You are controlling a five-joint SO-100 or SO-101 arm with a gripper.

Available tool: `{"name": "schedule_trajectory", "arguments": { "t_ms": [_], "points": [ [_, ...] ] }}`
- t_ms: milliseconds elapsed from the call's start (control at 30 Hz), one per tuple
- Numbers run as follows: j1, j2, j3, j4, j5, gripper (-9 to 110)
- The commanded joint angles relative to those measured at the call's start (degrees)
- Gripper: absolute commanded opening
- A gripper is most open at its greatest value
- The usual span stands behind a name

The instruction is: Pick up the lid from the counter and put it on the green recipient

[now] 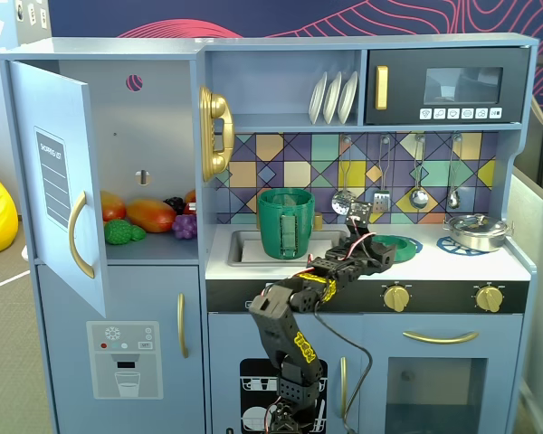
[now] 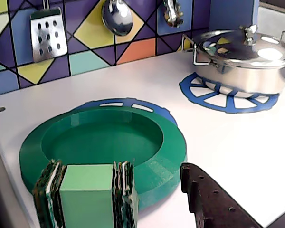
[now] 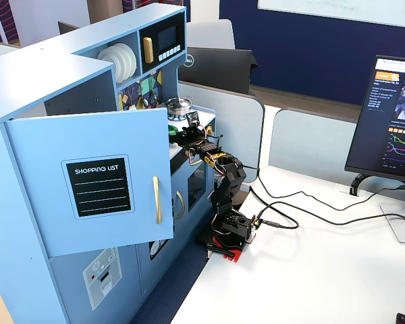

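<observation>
The lid (image 2: pixel 104 142) lies flat near the front edge of the white surface (image 2: pixel 237 152), hollow side up, so its raised rim stands clear and gives a thin upright wall to pinch. It covers most of a blue spoked burner pattern (image 2: pixel 128 105) printed on the surface; only the far arc shows behind it. No knob is visible, so it is presumably underneath.

The gripper (image 2: pixel 154 192) reaches in from the front edge with its jaws apart. The green-padded finger (image 2: pixel 88 197) sits over the near rim, while the dark toothed finger (image 2: pixel 209 202) hangs just outside that rim to the right in the wrist view. This looks like a line-up to straddle the rim. Nothing is clamped yet, and whether the padded finger touches the lid cannot be told.

The green recipient (image 1: pixel 286 222) stands upright in the sink recess towards the back left of the surface in a fixed view, mouth open, flat handle facing forward. It is well apart from the lid, so a lift and sideways carry would be needed.

The lid is matte green plastic with fine ridged layering on its outer wall, likely giving fair grip. The shiny steel pan (image 2: pixel 244 61) with its own lid sits on the second burner print at the right, clear of the work.
</observation>
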Motion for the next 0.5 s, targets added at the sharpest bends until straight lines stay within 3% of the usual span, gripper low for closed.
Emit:
{"name": "schedule_trajectory", "arguments": {
  "t_ms": [0,467],
  "points": [
    [-1.76,-2.81,-6.68,-2.90,-1.14,48],
    [-3.16,-10.20,-11.69,-3.96,-1.58,41]
  ]
}}
